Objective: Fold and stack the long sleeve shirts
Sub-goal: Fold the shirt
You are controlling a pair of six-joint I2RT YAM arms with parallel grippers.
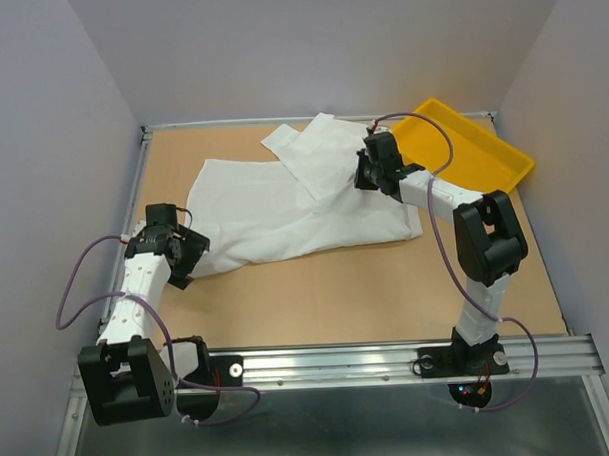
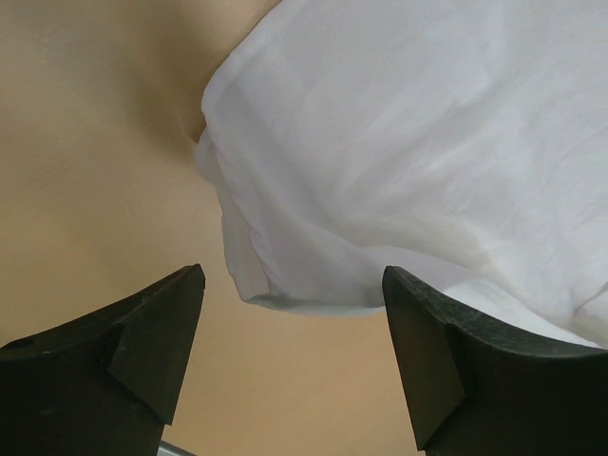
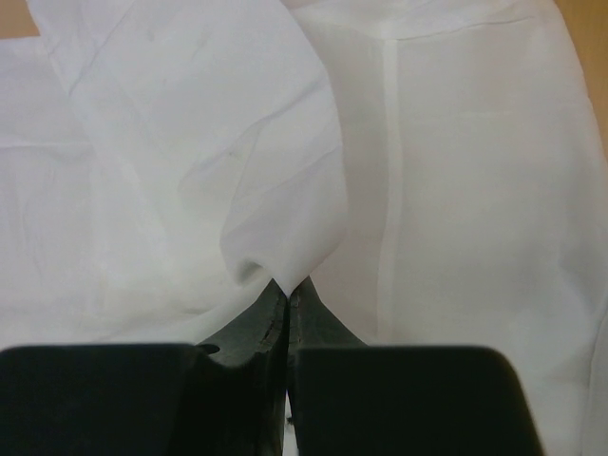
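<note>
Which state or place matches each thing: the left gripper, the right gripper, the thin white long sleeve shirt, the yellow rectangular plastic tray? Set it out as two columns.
Column one:
1. left gripper
2. right gripper
3. thin white long sleeve shirt
4. yellow rectangular plastic tray

Column two:
A. at the far right corner of the table
B. open, at the shirt's edge
C. shut on a fold of fabric
D. spread across the middle of the table

Pairs: 1-B, 2-C, 3-D, 4-A

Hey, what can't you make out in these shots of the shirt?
Collar and buttons of the shirt: lost in folds, all views.
Cloth depth in the right tool: hidden between shut fingers, right wrist view.
One corner of the yellow tray: behind the right arm, top view.
</note>
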